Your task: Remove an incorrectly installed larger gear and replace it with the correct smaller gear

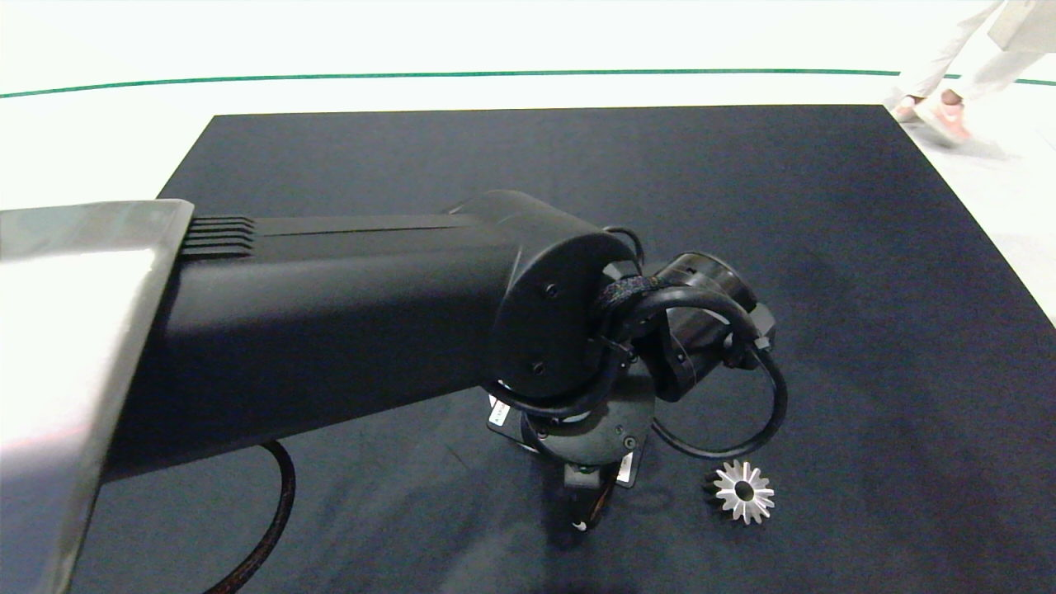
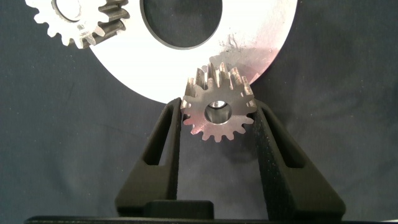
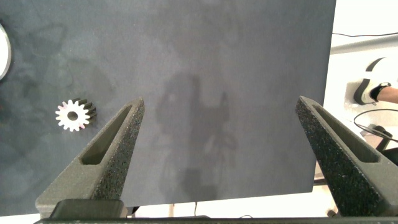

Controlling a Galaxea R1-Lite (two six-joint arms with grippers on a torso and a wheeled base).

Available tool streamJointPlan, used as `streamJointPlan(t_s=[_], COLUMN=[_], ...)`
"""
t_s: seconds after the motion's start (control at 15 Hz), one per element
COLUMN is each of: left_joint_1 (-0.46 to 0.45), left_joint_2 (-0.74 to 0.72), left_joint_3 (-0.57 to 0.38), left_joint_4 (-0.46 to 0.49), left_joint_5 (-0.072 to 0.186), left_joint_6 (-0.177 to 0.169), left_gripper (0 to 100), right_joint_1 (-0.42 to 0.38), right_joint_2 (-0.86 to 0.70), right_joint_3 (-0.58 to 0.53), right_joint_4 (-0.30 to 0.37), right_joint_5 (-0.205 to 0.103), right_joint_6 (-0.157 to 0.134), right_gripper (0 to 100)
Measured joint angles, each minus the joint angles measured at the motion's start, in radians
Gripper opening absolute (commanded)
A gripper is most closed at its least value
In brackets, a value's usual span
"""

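L gripper [image 2: 217, 121]: releasing small gear [image 2: 217, 113] over disc [image 2: 261, 37] | R gripper [image 3: 217, 124]: fingers wide, above mat [image 3: 217, 62] | spiky gear [image 1: 743, 492]: on mat

Head view: floor beyond the dark mat [image 1: 866, 247] blown out to near white; mat itself evenly lit, matte, no glare. Left arm [image 1: 330, 305] close to the lens, soft in focus, its silver shell at the picture's left edge catching a bright sheen. Green floor line bows upward, showing wide-angle distortion. Larger gear [image 1: 744, 492] gleams, casting a short dark shadow on its left side.

Left wrist view: metal plate [image 2: 186, 68] glares almost white; smaller gear [image 2: 217, 112] sharp, reddish tint on its lower-left teeth, its shadow falling on the plate behind.

Right wrist view: soft, diffuse shadow shapes on the mat, pincer [image 3: 222, 109] fingers crisp, floor beyond the mat overexposed.
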Motion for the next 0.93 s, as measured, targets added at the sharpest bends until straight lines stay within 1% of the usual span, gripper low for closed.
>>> streamJointPlan(t_s=[0.4,0.53,0.67,0.73,0.87,0.93], left_joint_1=[-0.002,0.000,0.004,0.008,0.038,0.059], left_joint_2=[0.002,-0.004,-0.027,-0.051,-0.127,-0.173], left_joint_3=[0.000,0.002,0.003,0.005,0.007,0.009], left_joint_4=[0.001,0.003,0.027,0.073,0.196,0.234], left_joint_5=[0.000,0.000,0.000,0.000,0.000,0.001], left_joint_6=[0.000,-0.006,-0.036,-0.054,-0.110,-0.133], left_gripper=[100,100,100,100,100,100], right_joint_1=[0.000,0.000,-0.001,-0.003,-0.004,-0.004], right_joint_2=[0.001,0.001,0.001,0.001,0.003,0.006], right_joint_3=[0.000,0.000,0.000,0.000,0.006,0.010], right_joint_4=[0.000,0.000,0.000,0.000,0.000,0.000], right_joint_5=[0.005,0.005,0.006,0.006,0.006,0.006], right_joint_6=[0.000,0.000,-0.001,-0.002,-0.018,-0.020], right_gripper=[100,100,100,100,100,100])
